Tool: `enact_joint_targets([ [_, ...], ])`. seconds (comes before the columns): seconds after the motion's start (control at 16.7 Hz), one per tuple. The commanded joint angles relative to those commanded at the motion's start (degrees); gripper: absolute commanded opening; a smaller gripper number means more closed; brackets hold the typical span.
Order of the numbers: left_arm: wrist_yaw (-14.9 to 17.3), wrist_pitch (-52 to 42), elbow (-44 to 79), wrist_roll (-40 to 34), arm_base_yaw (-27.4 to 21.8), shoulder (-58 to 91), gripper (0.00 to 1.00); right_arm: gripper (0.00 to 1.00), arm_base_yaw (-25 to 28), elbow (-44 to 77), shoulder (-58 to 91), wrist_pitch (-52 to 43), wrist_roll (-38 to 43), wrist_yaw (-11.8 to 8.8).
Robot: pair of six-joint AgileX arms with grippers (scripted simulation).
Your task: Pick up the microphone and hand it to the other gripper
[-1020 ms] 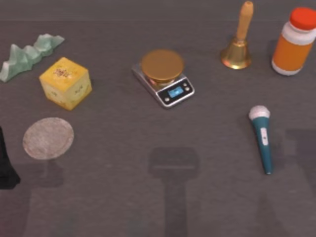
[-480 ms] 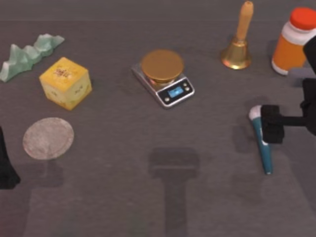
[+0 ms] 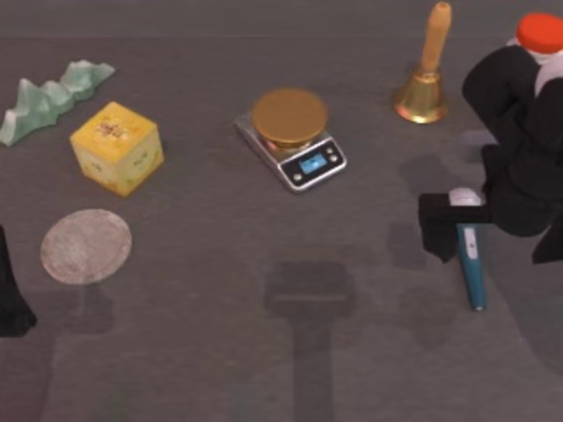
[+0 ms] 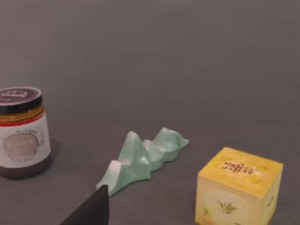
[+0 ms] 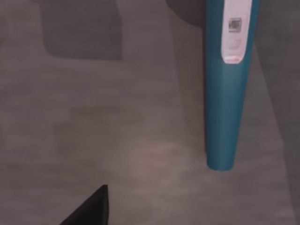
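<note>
The microphone (image 3: 473,277) lies flat at the table's right, with its teal handle toward the near edge and its silver mesh head (image 3: 464,197) toward the far side. My right gripper (image 3: 444,227) hovers over its head end and hides part of it. The right wrist view shows the teal handle with the white switch strip (image 5: 224,93) lying on the table, and one black fingertip (image 5: 96,206) well to its side with nothing between the fingers, open. My left gripper (image 3: 10,299) is parked at the left edge, open and empty.
A brass bell (image 3: 424,88) and an orange bottle with a red cap (image 3: 538,31) stand behind the microphone. A kitchen scale (image 3: 295,136) sits at centre back. At the left are a yellow cube (image 3: 116,147), a green ridged piece (image 3: 53,98), a grey disc (image 3: 86,245) and a jar (image 4: 21,131).
My right arm came in from the right edge and moved over the microphone's head, now also covering most of the orange bottle. The microphone and left arm have not moved.
</note>
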Motion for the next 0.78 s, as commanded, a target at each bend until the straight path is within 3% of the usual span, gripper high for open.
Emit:
enact_joint_targets([
  [0.36,0.0,0.0,0.0,0.0,0.0,0.0,1.0,1.0,-0.3,-0.6,0.4,1.0,-0.1,0.0],
  [0.78,0.0,0.0,0.0,0.0,0.0,0.0,1.0,1.0,-0.5,-6.8,9.6,16.6,-0.4,0.0],
])
